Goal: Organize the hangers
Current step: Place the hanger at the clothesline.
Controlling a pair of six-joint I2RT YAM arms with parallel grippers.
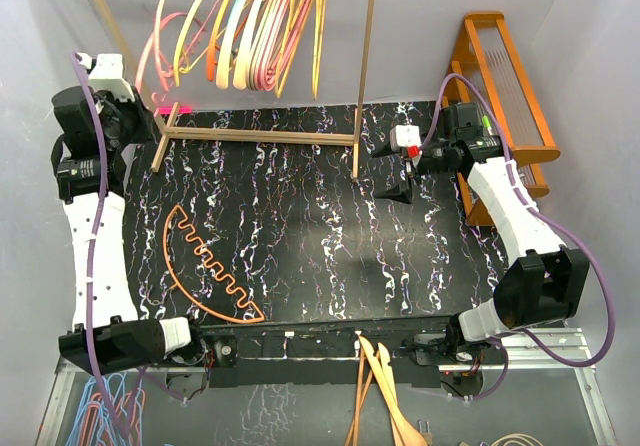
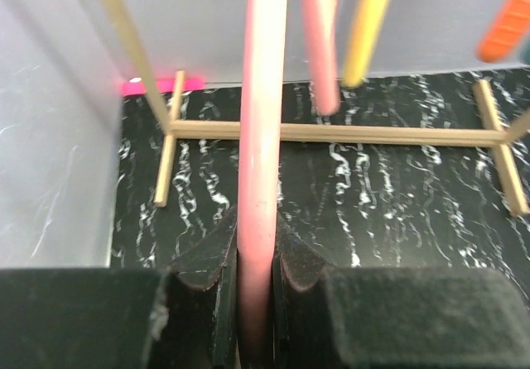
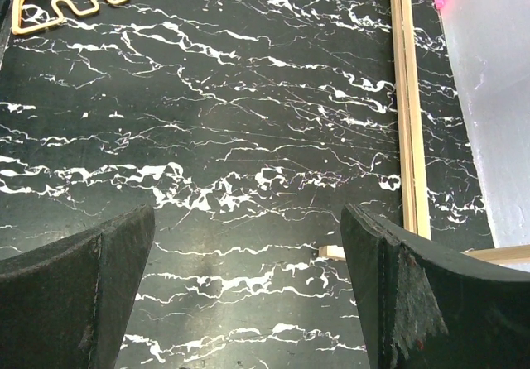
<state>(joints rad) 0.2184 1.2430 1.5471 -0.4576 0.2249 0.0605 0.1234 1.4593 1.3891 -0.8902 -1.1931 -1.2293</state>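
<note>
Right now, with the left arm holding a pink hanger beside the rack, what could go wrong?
1. The left end effector grips only the thin bar of the pink hanger, so it may twist or slip.
2. The hangers on the rack hang crowded; the pink one might tangle with them.
3. The open right end effector hovers close to the rack's post and could bump it.

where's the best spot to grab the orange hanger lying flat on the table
Grip the orange hanger by its smooth curved edge, not the wavy bar, coming straight down with the jaws across the thin rod. It lies flat on the table, so a sideways approach likely can't get under it. The open right gripper is free.
</note>
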